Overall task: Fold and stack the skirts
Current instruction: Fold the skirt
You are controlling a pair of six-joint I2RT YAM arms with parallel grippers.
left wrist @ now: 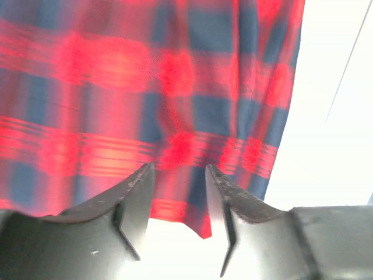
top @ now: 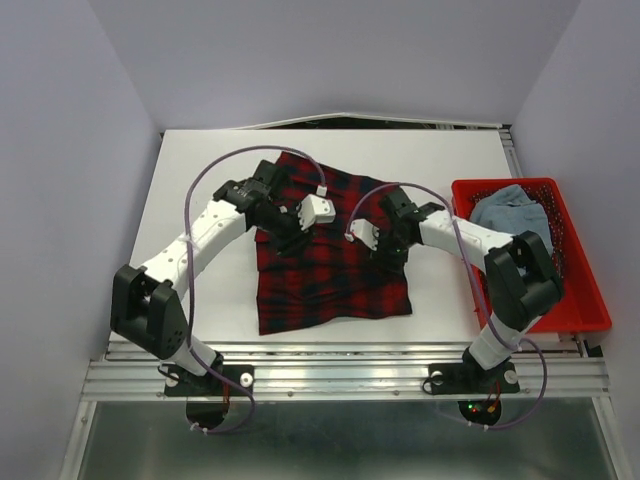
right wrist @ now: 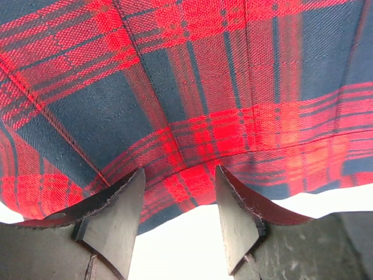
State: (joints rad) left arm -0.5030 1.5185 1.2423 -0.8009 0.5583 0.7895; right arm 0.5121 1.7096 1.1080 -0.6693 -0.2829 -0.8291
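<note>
near: plaid skirt (top: 330, 275) is lying spread out mid-table (top: 200, 160) | left claw (left wrist: 179, 169) is hovering open at the skirt's left edge, nothing pinched | right claw (right wrist: 180, 172) is hanging open too, cloth edge right at its tips | further back on the right: blue-grey skirt (top: 510, 210) is sitting bunched up in the red basket (top: 585, 300)
</note>
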